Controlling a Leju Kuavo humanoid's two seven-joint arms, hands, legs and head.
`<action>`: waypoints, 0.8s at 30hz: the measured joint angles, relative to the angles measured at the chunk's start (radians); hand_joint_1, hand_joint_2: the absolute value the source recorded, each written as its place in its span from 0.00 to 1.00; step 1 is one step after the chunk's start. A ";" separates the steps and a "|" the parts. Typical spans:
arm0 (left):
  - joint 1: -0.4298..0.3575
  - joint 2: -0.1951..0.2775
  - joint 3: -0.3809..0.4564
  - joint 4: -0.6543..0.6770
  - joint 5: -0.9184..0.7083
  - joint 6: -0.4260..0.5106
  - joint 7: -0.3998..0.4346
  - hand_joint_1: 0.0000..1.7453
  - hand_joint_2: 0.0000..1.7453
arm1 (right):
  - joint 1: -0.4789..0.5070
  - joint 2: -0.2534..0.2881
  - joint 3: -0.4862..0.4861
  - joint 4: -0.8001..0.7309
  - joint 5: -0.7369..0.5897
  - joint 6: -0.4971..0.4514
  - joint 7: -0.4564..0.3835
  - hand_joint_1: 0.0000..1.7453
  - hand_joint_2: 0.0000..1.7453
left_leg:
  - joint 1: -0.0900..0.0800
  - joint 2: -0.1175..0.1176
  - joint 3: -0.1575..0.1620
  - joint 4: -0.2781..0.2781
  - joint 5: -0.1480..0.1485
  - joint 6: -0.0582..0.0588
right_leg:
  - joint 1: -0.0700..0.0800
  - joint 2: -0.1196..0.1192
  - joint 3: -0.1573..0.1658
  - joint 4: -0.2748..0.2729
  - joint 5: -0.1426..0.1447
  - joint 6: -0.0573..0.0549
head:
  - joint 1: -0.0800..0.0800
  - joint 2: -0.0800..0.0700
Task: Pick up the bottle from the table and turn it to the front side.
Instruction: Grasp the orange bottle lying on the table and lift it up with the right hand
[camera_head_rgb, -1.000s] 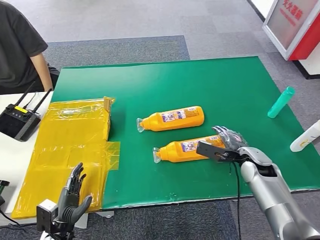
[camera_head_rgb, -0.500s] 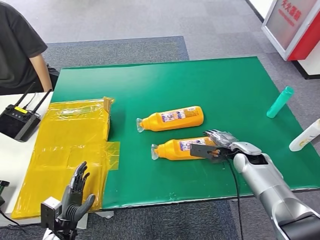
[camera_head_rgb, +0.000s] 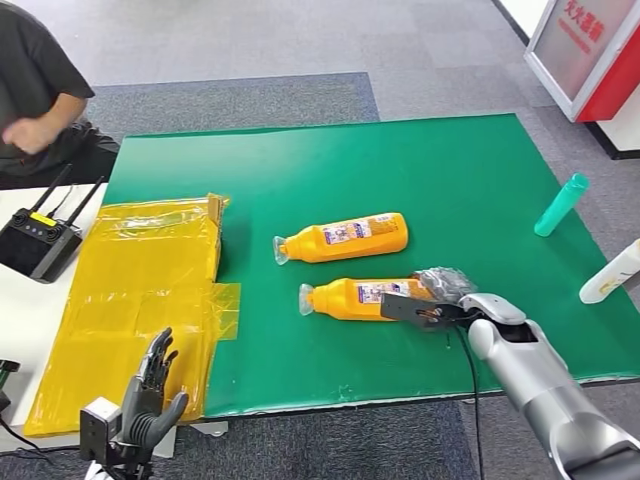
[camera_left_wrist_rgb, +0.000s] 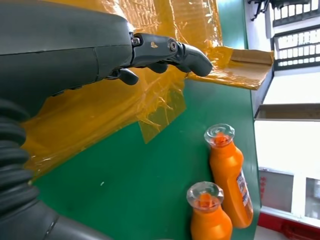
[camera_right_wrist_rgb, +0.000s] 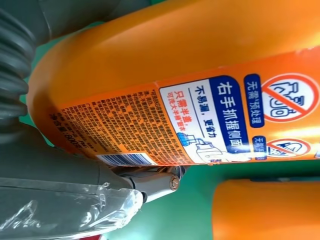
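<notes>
Two orange bottles lie on their sides on the green mat (camera_head_rgb: 453, 170), clear caps toward the left. The far bottle (camera_head_rgb: 343, 237) lies untouched. My right hand (camera_head_rgb: 434, 295) wraps the base end of the near bottle (camera_head_rgb: 358, 297), thumb along its front and fingers over its back. The bottle still rests on the mat. In the right wrist view its printed back label (camera_right_wrist_rgb: 181, 120) faces the camera, with a finger (camera_right_wrist_rgb: 151, 182) against it. My left hand (camera_head_rgb: 147, 395) hovers low at the front left with spread fingers (camera_left_wrist_rgb: 170, 50), holding nothing. The left wrist view shows both bottles' caps (camera_left_wrist_rgb: 219, 135).
A yellow plastic-wrapped flat package (camera_head_rgb: 143, 290) covers the mat's left part. A black remote controller (camera_head_rgb: 38, 240) lies on the white table beside it. A teal bottle (camera_head_rgb: 562, 203) and a white bottle (camera_head_rgb: 611, 272) lie at the right edge. A person (camera_head_rgb: 38, 90) sits at the back left.
My right hand moved left and closed around the near bottle's base, and the bottle slid slightly left. The person's arm at the back left moved.
</notes>
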 joint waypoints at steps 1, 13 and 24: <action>0.005 0.000 0.001 0.000 -0.002 -0.007 0.000 0.00 1.00 | 0.040 -0.002 -0.012 -0.047 -0.006 -0.028 -0.003 1.00 1.00 | 0.000 0.000 -0.001 0.000 0.000 0.000 | 0.000 0.000 0.000 0.000 0.000 0.000 | 0.000 0.000; 0.044 -0.008 0.020 -0.008 -0.013 -0.135 0.000 0.00 1.00 | 0.361 0.081 -0.132 -0.377 0.009 -0.234 -0.125 1.00 1.00 | 0.000 0.000 -0.002 0.000 -0.003 -0.001 | 0.001 0.000 -0.002 0.000 -0.004 -0.001 | 0.000 0.000; -0.048 -0.016 -0.098 -0.017 0.186 -0.280 0.000 0.00 1.00 | 0.395 0.251 -0.124 -0.428 -0.023 -0.386 -0.264 1.00 1.00 | 0.000 0.000 -0.002 0.000 -0.002 -0.001 | 0.000 0.000 -0.002 0.000 -0.003 -0.001 | 0.000 0.000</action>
